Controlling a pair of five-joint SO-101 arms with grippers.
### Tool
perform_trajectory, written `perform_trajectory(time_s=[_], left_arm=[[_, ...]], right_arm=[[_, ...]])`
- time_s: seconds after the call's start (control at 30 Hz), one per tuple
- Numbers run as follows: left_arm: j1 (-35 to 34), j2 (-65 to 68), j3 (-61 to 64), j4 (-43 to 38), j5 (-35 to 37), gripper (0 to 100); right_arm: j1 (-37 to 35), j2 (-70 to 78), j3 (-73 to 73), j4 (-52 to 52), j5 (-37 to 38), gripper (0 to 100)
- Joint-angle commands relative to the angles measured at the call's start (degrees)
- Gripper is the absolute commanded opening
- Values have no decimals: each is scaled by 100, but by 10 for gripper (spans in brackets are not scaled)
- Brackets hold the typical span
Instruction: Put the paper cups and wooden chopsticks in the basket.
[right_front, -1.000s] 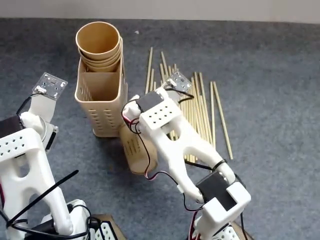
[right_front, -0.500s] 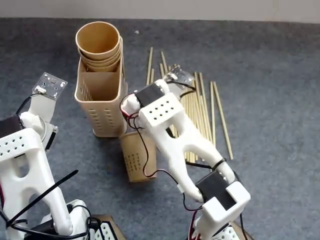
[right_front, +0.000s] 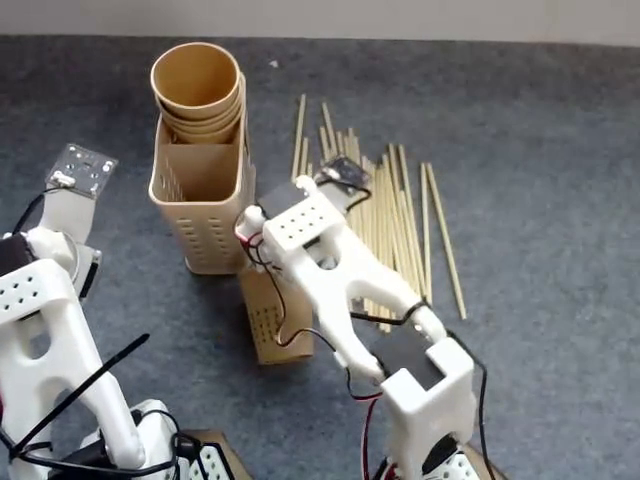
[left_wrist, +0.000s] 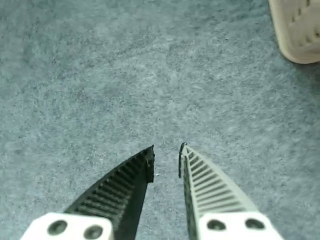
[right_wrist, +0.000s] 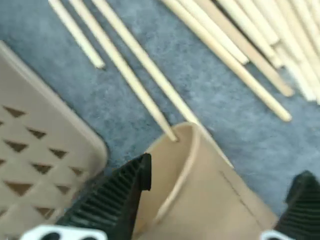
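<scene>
On my right gripper (right_wrist: 223, 170) the fingers are spread around a paper cup (right_wrist: 200, 210) lying just beside the basket (right_front: 200, 215), apparently not squeezing it; wooden chopsticks (right_front: 400, 220) lie loose nearby. My left gripper (left_wrist: 166, 152), fingers slightly parted, hangs over carpet (left_wrist: 100, 75)

High view steeply down over the carpet (right_front: 560, 150); both wrist views close above it, each with the basket (left_wrist: 300, 30) wall

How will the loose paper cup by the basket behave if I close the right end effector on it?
The paper cup looks thin-walled, so its open rim will probably squash in the right end effector. Lying on its side on the grey carpet, it may roll if nudged. Empty, it's likely light.
</scene>
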Motion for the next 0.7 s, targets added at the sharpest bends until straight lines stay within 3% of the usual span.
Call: perform_trajectory(time_s=[0.0,0.03,0.07,0.13,0.3,0.5,0.67], left_arm=[[-31,-136,-22,-62,44,108],[-31,-136,-22,-62,44,108],[-48,-136,-22,-62,44,108],[-57,-136,-31,-62,44,108],[-57,-136,-31,-62,44,108],[-57,-136,-40,-62,44,108],[-40,-136,-40,-62,44,108]], right_arm=[[127,-48,-66,145,-26,128],[207,-48,-66,145,-18,24],[259,-48,-66,145,-18,0],[365,-48,-66,154,-18,48],[769,-101,-303,180,44,5],[1314,-409,-963,198,721,4],[1200,-760,-866,374,853,4]])
